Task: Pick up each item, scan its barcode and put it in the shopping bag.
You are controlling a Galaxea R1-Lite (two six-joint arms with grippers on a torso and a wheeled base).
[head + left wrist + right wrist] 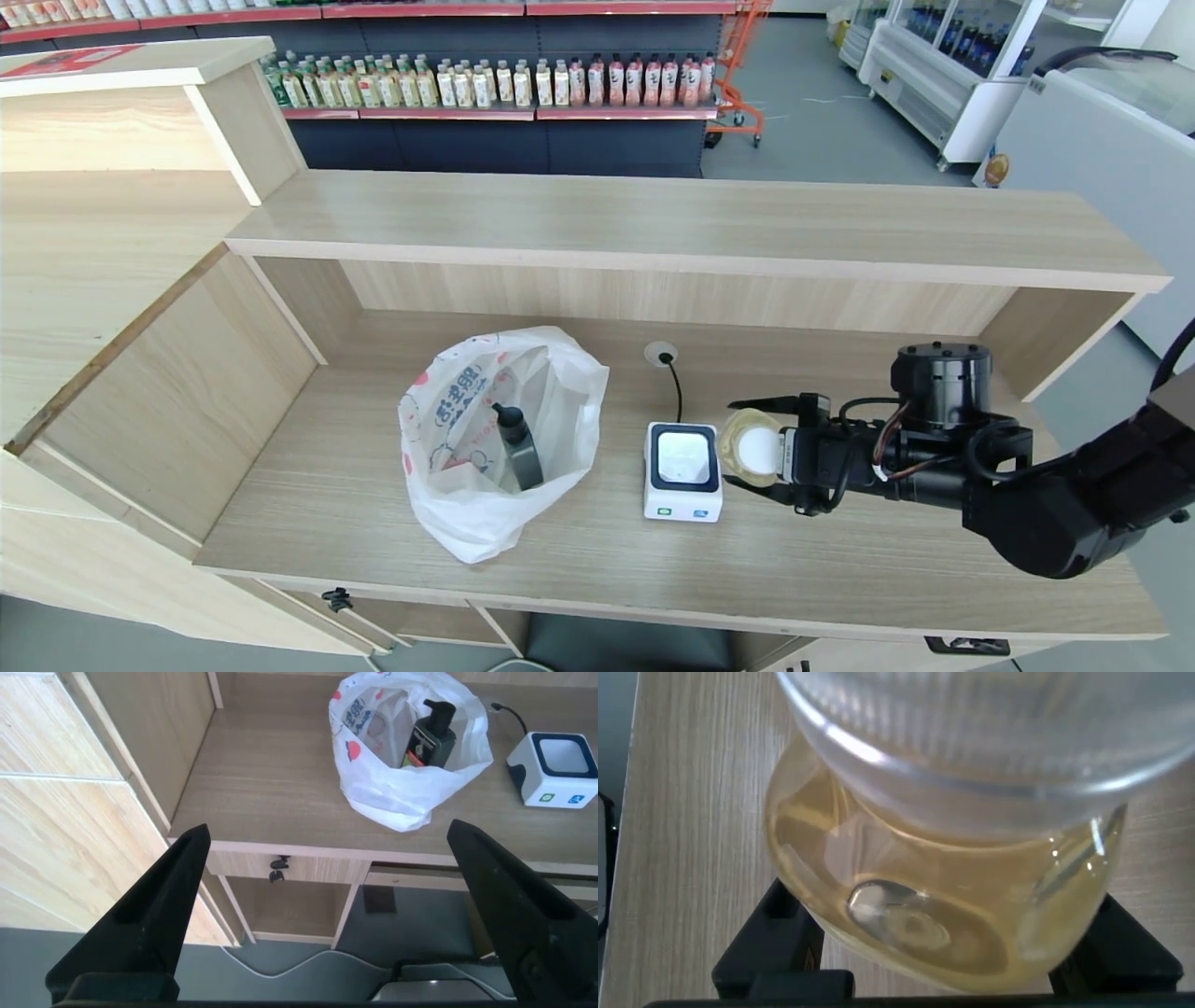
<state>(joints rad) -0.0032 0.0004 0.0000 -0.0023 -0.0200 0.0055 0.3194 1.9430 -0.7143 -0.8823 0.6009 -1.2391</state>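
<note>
Shopping bag (pixel 562 390) with dark bottle (pixel 521 450) inside; jar (pixel 758 452) in right gripper (pixel 738 446)

**Desk layout, head view**

- Desk (pixel 840 569): lower half of frame.
- Shopping bag (pixel 467 523): on desk, centre-left; bottle (pixel 519 450) upright inside.
- Scanner (pixel 682 469): on desk, just right of bag; cable (pixel 674 383) runs back to desk port (pixel 660 353).
- Jar (pixel 754 448): just right of scanner, clamped in right pincer (pixel 742 446).
- Drinks shelf (pixel 485 112): top of frame, behind desk.

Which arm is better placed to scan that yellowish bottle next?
Right. The right gripper holds the bottle beside the scanner; the left gripper hangs open, out past the front edge of the counter.
</note>
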